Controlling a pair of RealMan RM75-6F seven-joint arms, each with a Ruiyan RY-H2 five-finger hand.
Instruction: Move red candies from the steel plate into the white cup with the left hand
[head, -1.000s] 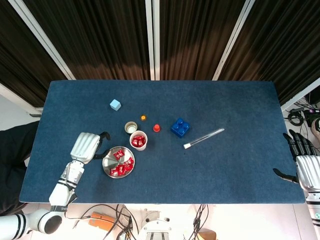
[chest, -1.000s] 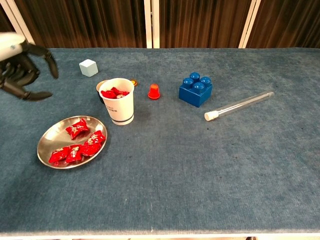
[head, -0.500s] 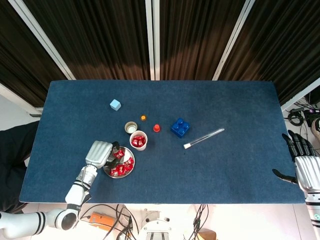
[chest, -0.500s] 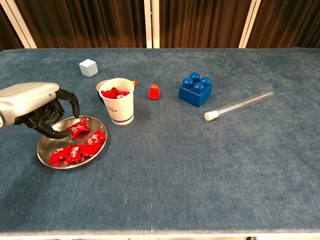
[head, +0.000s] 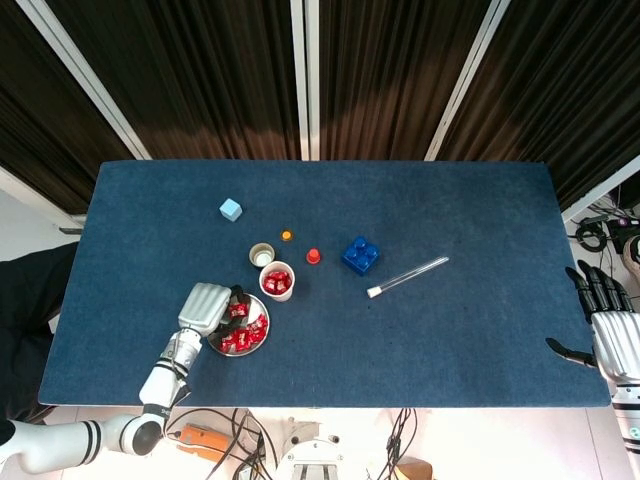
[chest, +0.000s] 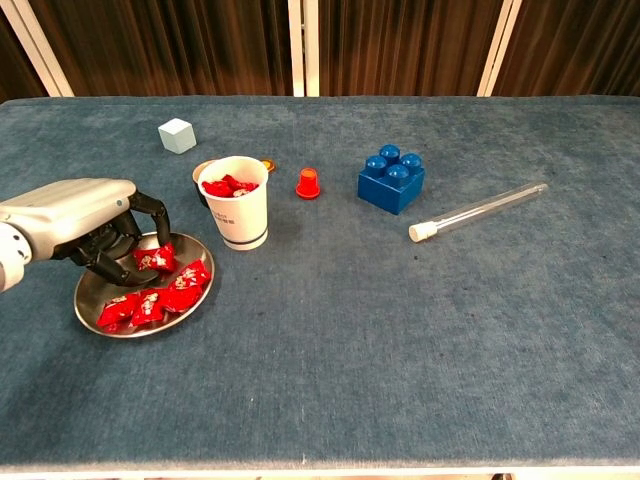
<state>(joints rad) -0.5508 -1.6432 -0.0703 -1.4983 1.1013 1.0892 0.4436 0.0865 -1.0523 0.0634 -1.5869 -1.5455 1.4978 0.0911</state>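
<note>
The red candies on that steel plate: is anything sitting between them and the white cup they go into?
Nothing visible does. The white cup stands right behind the steel plate, with only bare cloth between. The left hand is already at the red candies.

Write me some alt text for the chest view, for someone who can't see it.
The robot's left hand reaches over a steel plate of red candies, fingertips on one candy. Right of the plate stands a white cup already holding candies. Further right on the blue table lie a blue brick and a clear tube.
</note>
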